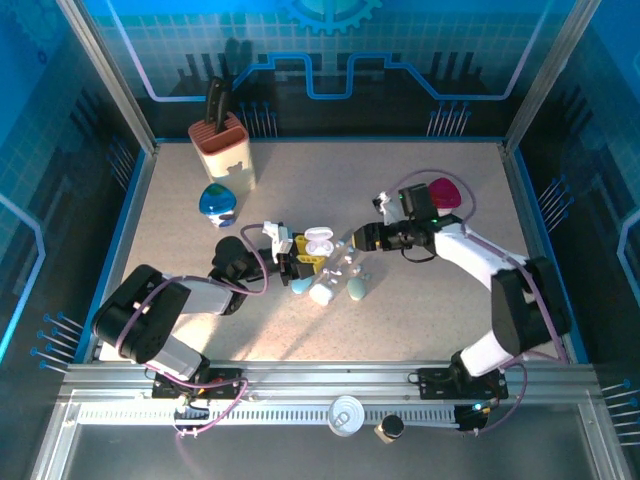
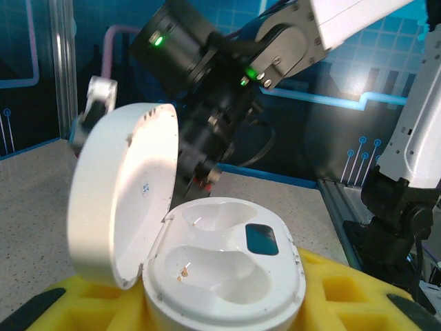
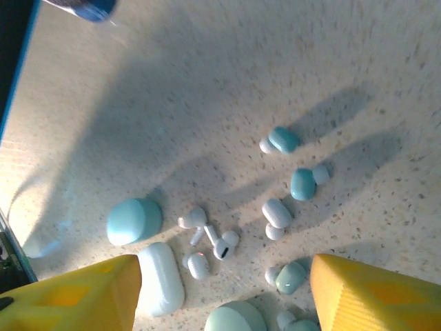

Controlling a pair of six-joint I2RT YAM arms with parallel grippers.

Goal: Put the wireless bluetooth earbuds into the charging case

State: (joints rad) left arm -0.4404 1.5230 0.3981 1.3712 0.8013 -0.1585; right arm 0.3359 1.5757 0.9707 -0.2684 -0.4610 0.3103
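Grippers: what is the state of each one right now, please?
Left gripper: closed on the open white charging case.
Right gripper: open, holding nothing.

At the far left of your worktop (image 1: 400,320) you have a tan knife block (image 1: 225,145) with a black handle sticking up from it, and just in front of it sits a blue egg-shaped thing (image 1: 217,203). Over at the far right you'll see a pink rounded piece (image 1: 450,192). Near the middle, you'll find a teal pebble-shaped case (image 3: 133,221) just beside a white oblong case (image 3: 160,278), both resting on the speckled surface.
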